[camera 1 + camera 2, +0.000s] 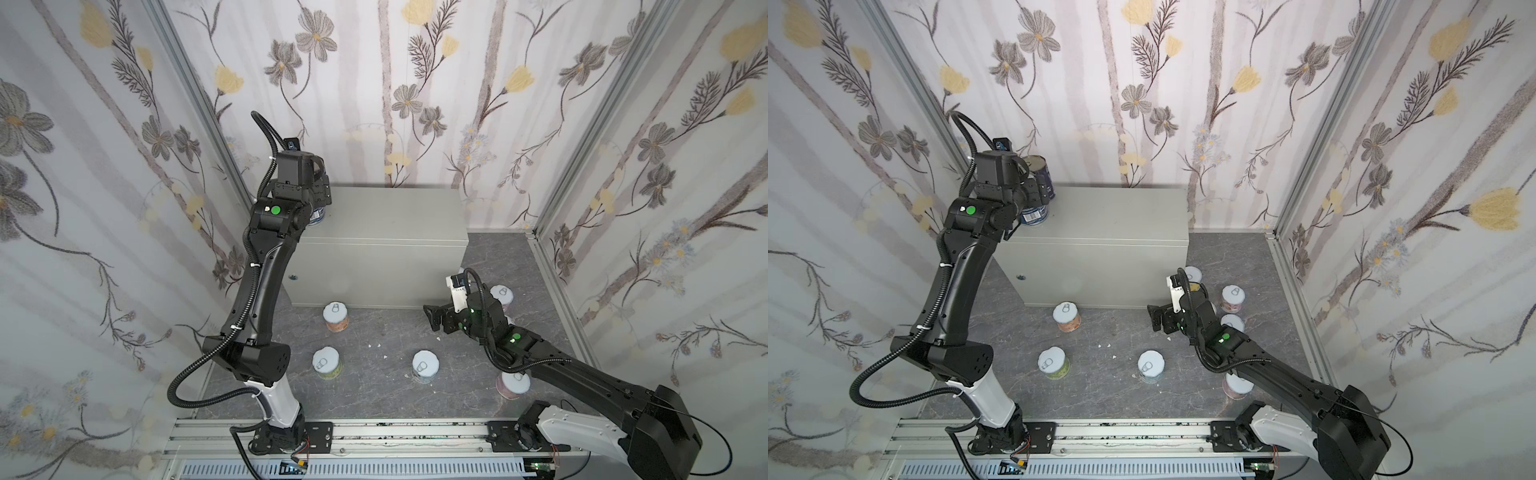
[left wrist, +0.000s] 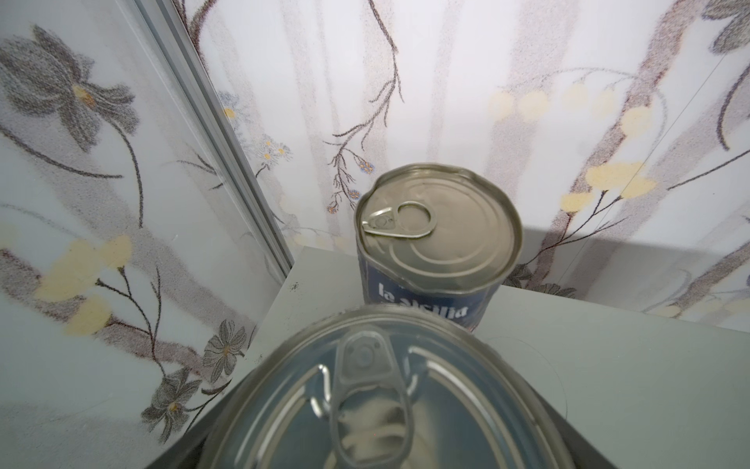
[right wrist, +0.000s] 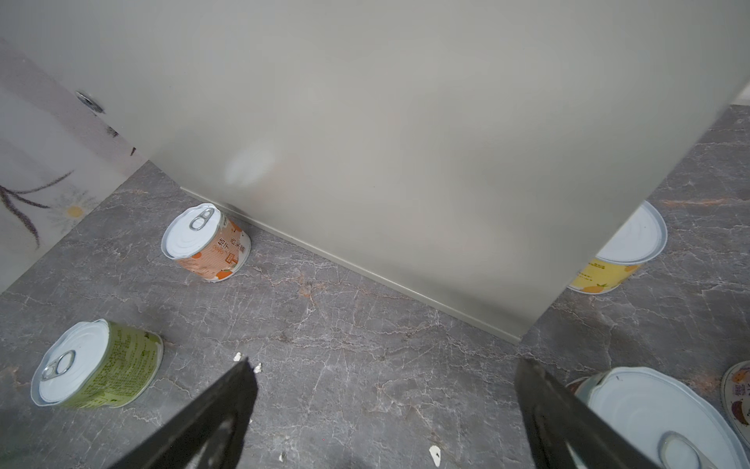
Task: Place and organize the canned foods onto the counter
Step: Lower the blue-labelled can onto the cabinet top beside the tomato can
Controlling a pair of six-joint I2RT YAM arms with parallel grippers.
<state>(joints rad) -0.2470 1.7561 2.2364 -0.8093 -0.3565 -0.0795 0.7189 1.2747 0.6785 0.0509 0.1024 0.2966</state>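
L gripper (image 1: 1040, 194) is up at the counter (image 1: 1121, 216) back-left corner, around the near tall can (image 1: 1034, 216). Can't tell if the jaws grip it or stand clear: fingertips are hidden by the can in the wrist view and top views are too coarse. The can looks seated on the counter top, hard by its left edge. The 2nd tall can (image 2: 438, 227) is just behind it, in the counter's back corner.

R gripper (image 3: 383, 369) is low in front of the counter's front face, jaws wide, nothing in them.

Risks, imo:
- L pulling out crooked → a finger drags the near tall can, which tips off the counter's left edge or knocks the 2nd tall can.
- Not much gap btwn the two tall cans, so any nudge chains.
- R side: short cans are bunched off the counter's right front corner, yellow can (image 3: 621, 260) half hidden behind it. A wide jaw going for one prob clips a neighbour.
- Orange can (image 3: 207, 243) sits tight to the counter's front, so there's little finger room behind it.
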